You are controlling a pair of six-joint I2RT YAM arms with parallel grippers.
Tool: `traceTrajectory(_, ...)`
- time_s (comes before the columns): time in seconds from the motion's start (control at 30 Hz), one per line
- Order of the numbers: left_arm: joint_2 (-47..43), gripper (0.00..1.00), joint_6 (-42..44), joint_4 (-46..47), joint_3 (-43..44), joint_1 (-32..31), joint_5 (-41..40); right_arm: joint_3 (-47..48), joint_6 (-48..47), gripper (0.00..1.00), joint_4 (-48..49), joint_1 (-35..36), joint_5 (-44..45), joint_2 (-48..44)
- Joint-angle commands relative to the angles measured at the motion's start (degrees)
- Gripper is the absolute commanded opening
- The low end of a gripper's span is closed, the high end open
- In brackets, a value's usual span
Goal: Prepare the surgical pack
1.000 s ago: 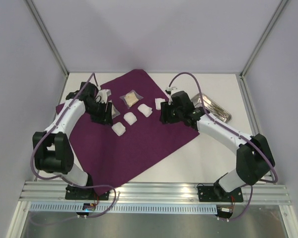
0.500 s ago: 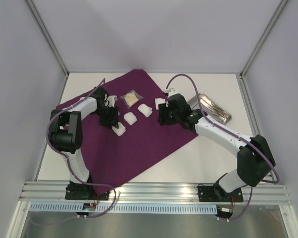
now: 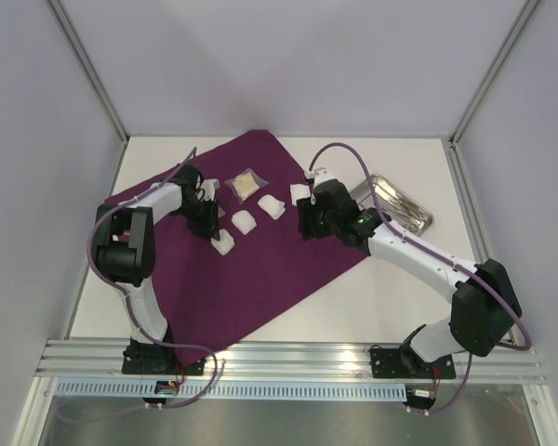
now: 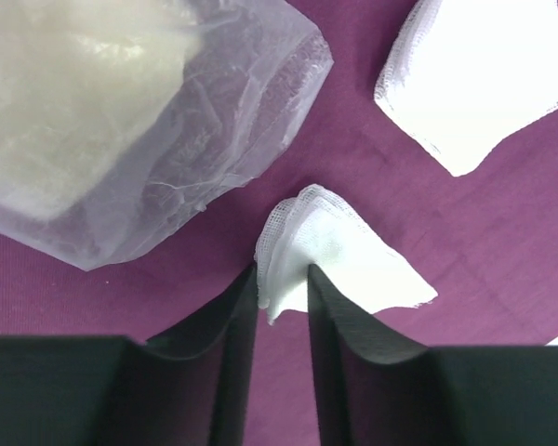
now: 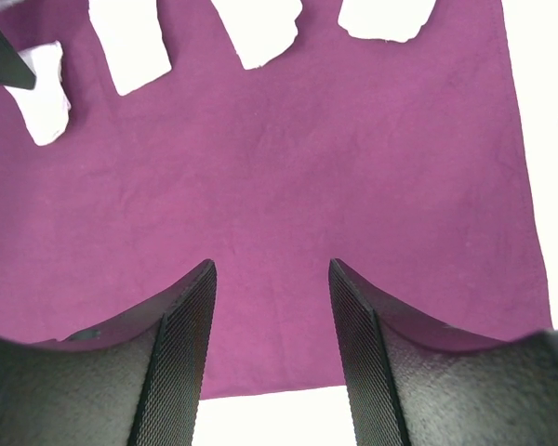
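The dark-purple cloth point(image 3: 260, 269) lies spread on the table. Several white gauze pads point(image 3: 244, 221) lie in a row on it, and a tan packet point(image 3: 245, 185) lies behind them. My left gripper point(image 3: 210, 226) is low on the cloth, closing on the corner of a small gauze pad point(image 4: 339, 255). A translucent packet point(image 4: 121, 121) lies just beyond it, with another pad point(image 4: 474, 84) to the right. My right gripper point(image 3: 304, 223) is open and empty over the cloth point(image 5: 288, 167) near its right edge. The steel tray point(image 3: 418, 223) holds the forceps point(image 3: 405, 200).
The white table point(image 3: 391, 297) shows right of and in front of the cloth. Grey walls and metal frame posts point(image 3: 93, 84) enclose the table. In the right wrist view, gauze pads point(image 5: 130, 42) lie ahead of the fingers, and bare table shows below the cloth edge.
My left arm has folded at the elbow and its gripper has moved right and nearer, onto a gauze pad. My right gripper has shifted slightly left.
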Motion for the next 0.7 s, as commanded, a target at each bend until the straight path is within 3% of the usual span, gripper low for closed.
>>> traceTrajectory(0.0, 0.1, 0.34, 1.2, -0.4, -0.4, -0.2, 2.6, 0.9, -2.4, 0.55, 0.1, 0.1, 1.2, -1.8)
traceTrajectory(0.2, -3.1, 0.11, 3.1, -1.1, -0.7, -0.2, 5.2, 2.9, -2.3, 0.55, 0.9, 0.0, 1.0, 0.8)
traceTrajectory(0.23, -3.2, 0.01, 3.8, -1.3, -0.6, -0.2, 5.3, 3.4, -2.2, 0.55, 0.9, 0.0, 1.1, 1.3)
traceTrajectory(0.4, -7.8, 0.0, 6.2, -2.6, -0.2, -0.2, 7.0, 6.3, -2.6, 0.55, 0.9, 0.0, 0.3, 3.9)
traceTrajectory(0.67, -11.7, 0.0, 6.2, -6.7, 7.8, -3.9, 17.6, 8.1, -5.2, 0.56, 2.6, -0.1, 0.0, 6.0)
